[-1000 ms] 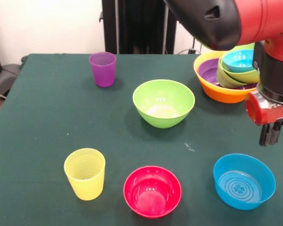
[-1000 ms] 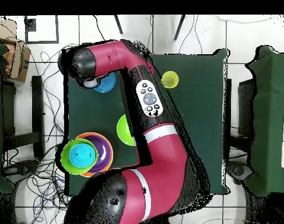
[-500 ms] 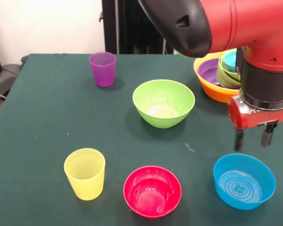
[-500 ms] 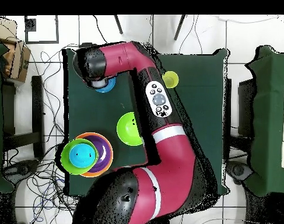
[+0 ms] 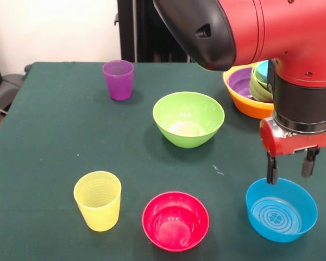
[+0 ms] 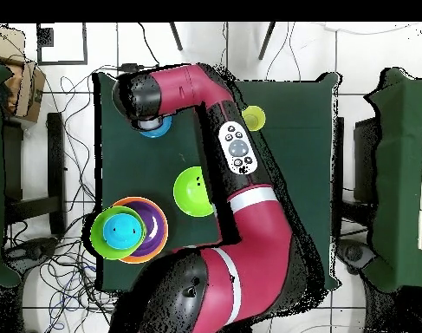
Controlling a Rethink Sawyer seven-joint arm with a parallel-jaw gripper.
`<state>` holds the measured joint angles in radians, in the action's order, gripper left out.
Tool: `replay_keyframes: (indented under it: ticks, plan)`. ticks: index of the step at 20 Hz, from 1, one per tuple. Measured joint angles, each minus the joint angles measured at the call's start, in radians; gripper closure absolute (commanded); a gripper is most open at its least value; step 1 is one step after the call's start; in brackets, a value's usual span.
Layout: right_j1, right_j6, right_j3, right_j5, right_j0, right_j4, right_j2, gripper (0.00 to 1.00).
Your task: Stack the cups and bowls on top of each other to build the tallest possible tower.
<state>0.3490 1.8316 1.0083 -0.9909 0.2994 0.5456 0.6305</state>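
My gripper [image 5: 289, 169] is open, its fingers pointing down just above the far rim of a blue bowl [image 5: 281, 210] at the front right. The tower [image 5: 250, 107] stands behind it: a large orange bowl holding a purple bowl [image 5: 239, 81], lime green bowls [image 5: 260, 88] and a blue one, partly hidden by my arm. A lime green bowl [image 5: 188, 118] sits mid-table, a pink-red bowl [image 5: 175, 220] and the ribbed yellow cup [image 5: 98, 200] at the front, the purple cup [image 5: 118, 79] at the back. In the overhead view the tower [image 6: 152, 244], green bowl [image 6: 188, 192], yellow cup [image 6: 255, 118] and blue bowl [image 6: 157, 130] show.
The dark green table [image 5: 60, 136] reaches to its right edge close beside the blue bowl. My red arm [image 6: 240, 217] covers the pink-red bowl and the purple cup in the overhead view. The black pedestal [image 5: 152, 30] stands behind the table.
My gripper has moved slightly toward the blue bowl and come lower. Its fingers, seen together a second ago, now stand apart. The bowls and cups have not moved.
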Motion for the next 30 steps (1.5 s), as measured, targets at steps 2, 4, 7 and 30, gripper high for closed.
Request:
replay_keyframes:
  ticks: [2, 4, 7, 30]
  plan:
    - [0.000, 0.000, 0.002, 0.021, 0.000, 0.004, -0.001, 0.00]
    - [-0.001, 0.000, 0.002, 0.031, 0.000, 0.008, -0.002, 0.00]
    - [-0.007, 0.000, 0.002, 0.059, 0.005, 0.010, -0.002, 0.00]
    - [-0.119, 0.000, 0.001, 0.080, 0.036, 0.027, -0.002, 0.00]
